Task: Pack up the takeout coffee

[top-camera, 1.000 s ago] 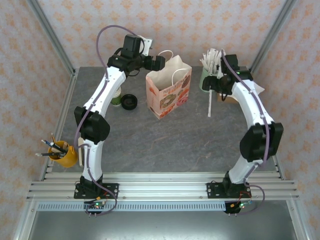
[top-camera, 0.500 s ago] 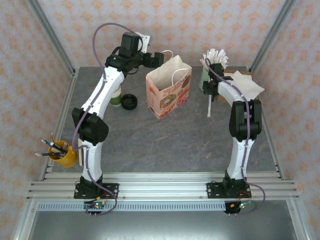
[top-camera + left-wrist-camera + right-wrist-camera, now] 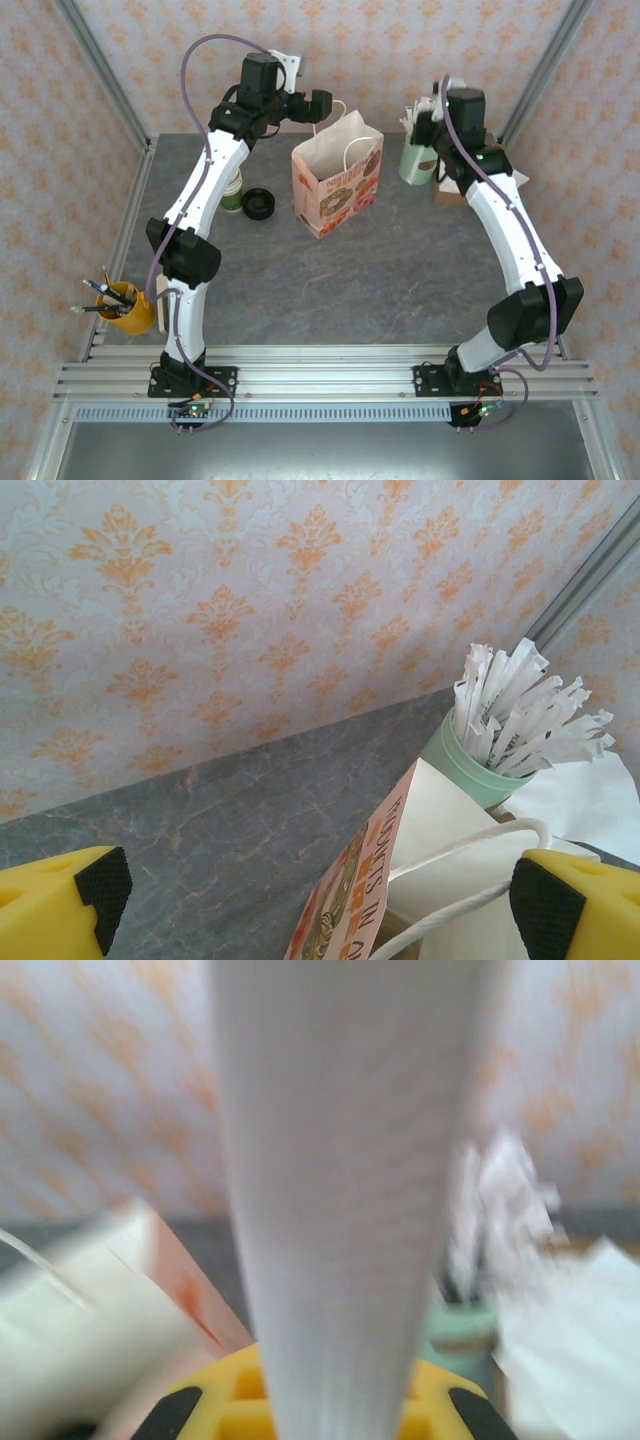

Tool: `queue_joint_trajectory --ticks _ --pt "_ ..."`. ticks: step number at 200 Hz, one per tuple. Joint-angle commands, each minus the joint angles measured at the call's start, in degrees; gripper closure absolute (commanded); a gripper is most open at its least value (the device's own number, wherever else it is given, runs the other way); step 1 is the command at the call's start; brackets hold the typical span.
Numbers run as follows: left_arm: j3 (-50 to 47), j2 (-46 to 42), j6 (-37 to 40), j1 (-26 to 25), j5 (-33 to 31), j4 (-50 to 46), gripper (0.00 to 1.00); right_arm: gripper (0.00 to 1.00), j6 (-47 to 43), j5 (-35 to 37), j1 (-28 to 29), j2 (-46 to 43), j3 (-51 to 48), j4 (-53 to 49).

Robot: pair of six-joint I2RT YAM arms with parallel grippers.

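White paper-wrapped straw [image 3: 345,1190] is clamped in the right pincer [image 3: 424,122], jaws shut tight on it. Vs a sec ago the straw is gone from the grey marble-look desk [image 3: 400,280], where it lay just in front of the mint-green straw holder [image 3: 414,160]. The right arm's elbow has swung out low to the right, w/ the pincer now up by the holder's top. The left pincer [image 3: 319,104] sits a bit higher than before, jaws wide, nothing btwn them, over the rear rim of the printed paper bag w/ white cord handles [image 3: 338,185]. Bag and yellow pen cup [image 3: 130,306] are in the same pos. The small green-and-cream paper cup [image 3: 232,196] stands at the desk's left rear, its top hidden behind the left arm. The round black plastic lid [image 3: 258,203] is just right of it; touching or not, and whether it lies flat on the desk, can't tell. Right wrist view is blurred, straw's ends cut off.
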Motion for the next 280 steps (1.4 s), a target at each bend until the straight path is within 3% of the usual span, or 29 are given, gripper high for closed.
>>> queue_joint_trajectory --ticks 1,40,68,87,110,138,186,222,241,248,280 --pt "-0.4 -2.2 -2.2 0.1 -0.9 0.7 0.0 1.0 2.9 -0.7 2.1 7.0 10.2 3.6" --pt "-5.1 -5.4 -3.6 0.7 -0.6 2.3 0.0 1.0 -1.4 6.4 8.0 21.3 29.9 3.8" --pt "-7.7 -6.9 -3.8 0.7 -0.8 3.1 0.0 1.0 -0.7 0.5 8.6 28.2 40.8 -3.5" --pt "-9.2 -7.7 -4.1 0.7 -1.9 3.5 0.0 0.96 -2.6 -6.4 9.1 27.4 36.5 -2.6" --pt "-10.8 -8.5 -4.2 0.7 -3.0 4.3 0.0 0.91 -5.2 -7.2 9.4 25.3 27.3 2.8" --pt "-10.8 -8.4 -4.5 0.9 -3.3 4.2 0.0 0.75 -10.0 -8.5 9.4 23.6 19.7 8.3" --pt "-10.4 -8.3 -4.4 1.1 -4.2 3.8 0.0 0.48 -14.9 -10.0 9.1 22.8 22.8 2.6" --pt "-9.0 -8.3 -3.7 1.2 -4.1 2.4 0.0 0.33 -3.4 -10.7 3.2 17.7 26.3 -7.5" --pt "-9.4 -9.2 -3.5 1.3 -4.9 2.3 0.0 0.16 4.5 -7.9 -3.0 12.8 22.6 -14.0" --pt "-10.1 -9.6 -3.6 1.3 -5.4 2.8 0.0 0.01 7.1 -7.0 -5.5 10.9 19.8 -15.9" --pt "-12.8 -11.7 -6.3 1.3 -10.3 4.0 0.0 0.0 22.2 -7.7 -17.9 6.5 8.2 -23.4"
